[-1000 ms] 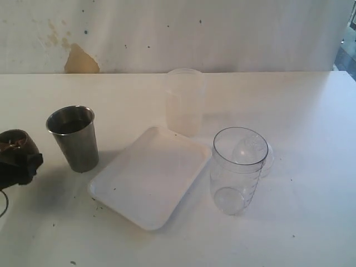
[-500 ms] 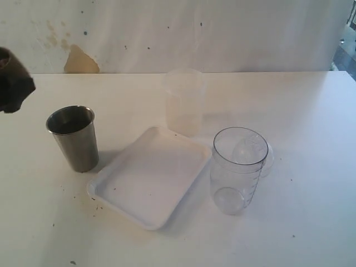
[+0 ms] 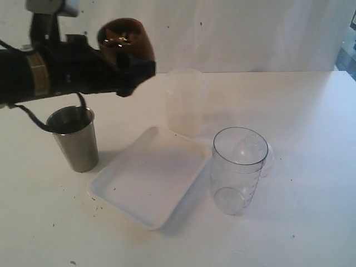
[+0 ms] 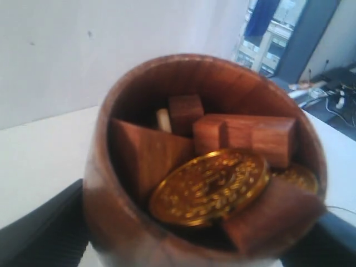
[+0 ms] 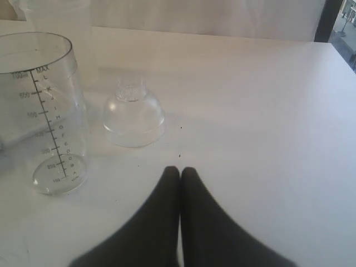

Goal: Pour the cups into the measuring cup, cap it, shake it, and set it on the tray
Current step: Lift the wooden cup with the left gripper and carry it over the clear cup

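Left claw [image 3: 129, 68] pinching the wooden cup [image 3: 125, 39], held high at 11 o'clock of the tray [image 3: 150, 178], measuring cup [image 3: 238, 169] uncapped at its 3 o'clock, right claw [image 5: 179, 172] pressed together near the cap [image 5: 133, 114] on the surface [image 5: 267, 111].

wooden cup [image 3: 125, 40] aloft, measuring cup [image 3: 238, 172] upright

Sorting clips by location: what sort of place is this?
Probably an office or lab test bench: a plain white table, a stained bare wall, and a window onto city buildings.
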`<state>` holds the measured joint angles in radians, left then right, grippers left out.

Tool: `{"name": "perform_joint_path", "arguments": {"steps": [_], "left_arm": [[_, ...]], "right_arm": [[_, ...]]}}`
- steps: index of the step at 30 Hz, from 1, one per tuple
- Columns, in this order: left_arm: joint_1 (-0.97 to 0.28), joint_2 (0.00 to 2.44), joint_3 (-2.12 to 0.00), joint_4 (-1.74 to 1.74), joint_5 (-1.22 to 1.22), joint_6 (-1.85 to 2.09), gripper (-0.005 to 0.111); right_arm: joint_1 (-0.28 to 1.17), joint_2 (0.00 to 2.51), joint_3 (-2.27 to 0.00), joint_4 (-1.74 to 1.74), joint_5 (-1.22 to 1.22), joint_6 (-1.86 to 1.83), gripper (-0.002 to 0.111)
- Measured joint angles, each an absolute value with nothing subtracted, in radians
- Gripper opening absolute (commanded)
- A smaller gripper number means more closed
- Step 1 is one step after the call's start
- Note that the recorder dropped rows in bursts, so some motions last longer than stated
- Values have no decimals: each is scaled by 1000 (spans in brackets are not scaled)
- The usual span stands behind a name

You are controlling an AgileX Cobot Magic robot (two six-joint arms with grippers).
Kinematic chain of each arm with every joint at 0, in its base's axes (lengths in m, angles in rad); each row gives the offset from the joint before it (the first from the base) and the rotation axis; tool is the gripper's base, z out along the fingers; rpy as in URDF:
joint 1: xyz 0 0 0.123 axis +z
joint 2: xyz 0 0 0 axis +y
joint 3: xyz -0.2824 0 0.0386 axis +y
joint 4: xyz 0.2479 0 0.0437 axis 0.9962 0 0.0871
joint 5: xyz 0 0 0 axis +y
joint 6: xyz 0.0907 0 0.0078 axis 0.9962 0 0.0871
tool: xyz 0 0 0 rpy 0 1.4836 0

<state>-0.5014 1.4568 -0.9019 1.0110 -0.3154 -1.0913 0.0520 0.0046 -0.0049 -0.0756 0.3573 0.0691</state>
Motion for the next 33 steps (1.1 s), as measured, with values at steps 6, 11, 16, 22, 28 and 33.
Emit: {"name": "perform_joint_path", "arguments": {"steps": [6, 11, 16, 22, 28, 33], "left_arm": [[-628, 1589, -1002, 1058, -219, -1091, 0], [-703, 1671, -1066, 1081, -144, -1078, 0], [-766, 1721, -1121, 1085, -56, -1027, 0], [-837, 1743, -1178, 1085, 73, -948, 0], [-877, 1747, -1192, 1085, 130, -875, 0], [-886, 1758, -1194, 1085, 191, -833, 0]], "right_arm": [[52, 5, -5, -76, 357, 69, 0], [52, 5, -5, -76, 357, 69, 0], [52, 5, -5, -76, 357, 69, 0], [52, 5, -5, -76, 357, 69, 0], [52, 5, -5, -76, 357, 69, 0], [52, 5, -5, -76, 357, 69, 0]]}}
